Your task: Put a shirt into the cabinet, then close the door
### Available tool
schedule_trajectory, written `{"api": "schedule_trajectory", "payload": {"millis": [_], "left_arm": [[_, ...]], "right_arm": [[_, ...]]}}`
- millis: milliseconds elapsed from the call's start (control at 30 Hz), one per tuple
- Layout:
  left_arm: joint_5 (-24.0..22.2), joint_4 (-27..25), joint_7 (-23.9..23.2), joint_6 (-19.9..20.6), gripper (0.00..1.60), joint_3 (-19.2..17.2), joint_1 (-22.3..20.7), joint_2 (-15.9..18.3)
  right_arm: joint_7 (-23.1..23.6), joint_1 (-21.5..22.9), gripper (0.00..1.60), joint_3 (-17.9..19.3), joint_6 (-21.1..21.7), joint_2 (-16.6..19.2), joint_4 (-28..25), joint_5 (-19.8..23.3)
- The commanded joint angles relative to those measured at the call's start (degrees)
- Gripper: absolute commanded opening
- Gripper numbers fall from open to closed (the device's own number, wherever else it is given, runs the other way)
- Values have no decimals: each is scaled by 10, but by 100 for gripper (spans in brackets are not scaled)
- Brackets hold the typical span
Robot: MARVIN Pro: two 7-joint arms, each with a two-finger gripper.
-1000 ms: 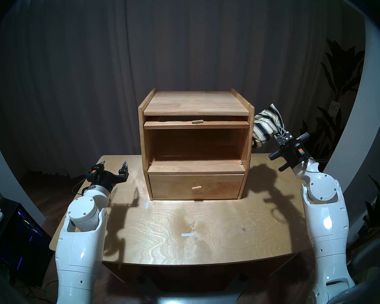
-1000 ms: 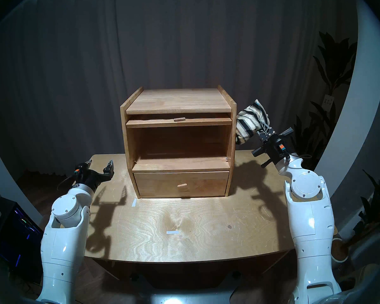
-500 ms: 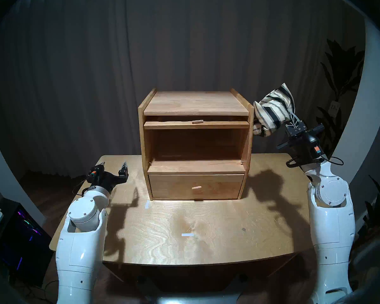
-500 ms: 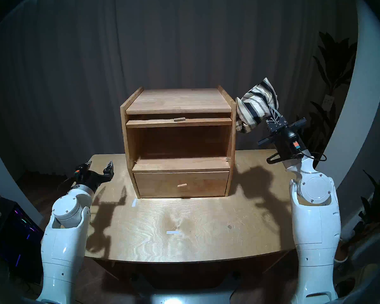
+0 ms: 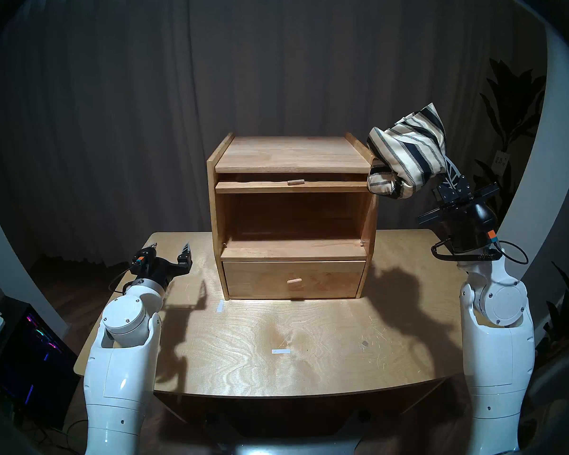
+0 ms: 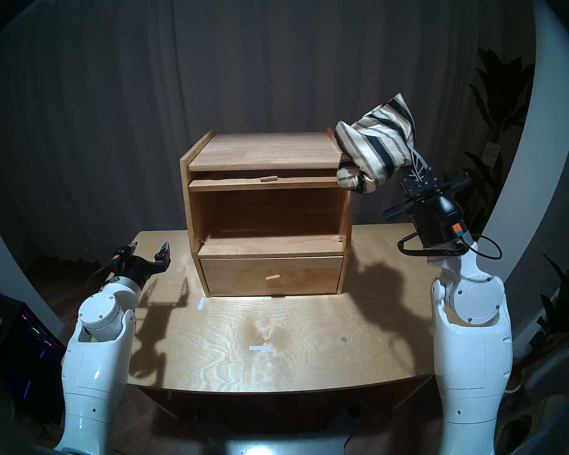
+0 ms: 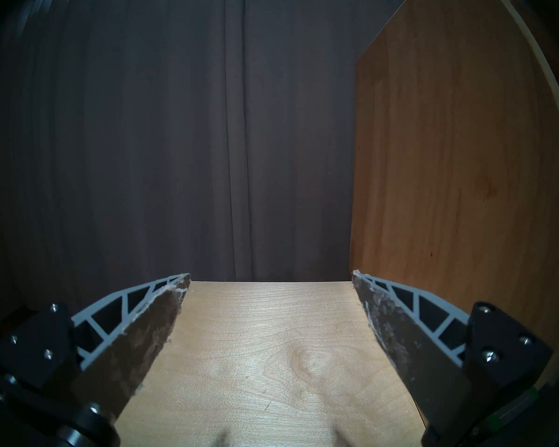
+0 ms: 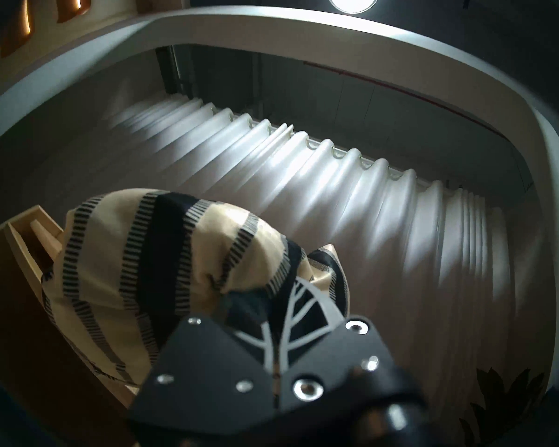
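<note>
The cream shirt [image 5: 408, 152] [image 6: 375, 149] [image 8: 175, 269] with dark stripes hangs bunched in the air at the cabinet's upper right front corner. My right gripper [image 5: 447, 170] [image 6: 416, 164] [image 8: 304, 294] is shut on it from the right, pointing up and left, fingertips buried in the fabric. The light-wood cabinet [image 5: 293, 155] [image 6: 263, 149] [image 7: 465, 178] has its large compartment open. The door [image 5: 293, 187] [image 6: 266, 183] lies flipped up under the top, only its front edge and peg handle showing. My left gripper [image 5: 170, 247] [image 6: 149, 246] [image 7: 271, 278] hovers open and empty, left of the cabinet.
The shut drawer [image 5: 293, 280] with a peg knob sits below the compartment. The wooden table [image 5: 276, 362] carries two white tape marks. Plants [image 5: 506, 122] stand at the right, a lit computer case [image 5: 30, 346] is on the floor at the left, and a dark curtain hangs behind.
My right arm has lifted the shirt from beside the cabinet's right wall up and toward the front, to its top front corner. The left arm has not moved.
</note>
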Motion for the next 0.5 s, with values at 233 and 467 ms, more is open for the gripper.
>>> {"api": "schedule_trajectory", "payload": {"millis": [233, 467], "left_arm": [[-1, -15, -3, -5, 160, 4, -12, 2], [-1, -19, -4, -5, 160, 5, -12, 2]], "right_arm": [[-1, -116, 0, -66, -35, -78, -49, 92], [-4, -169, 0, -142, -35, -116, -3, 158]]}}
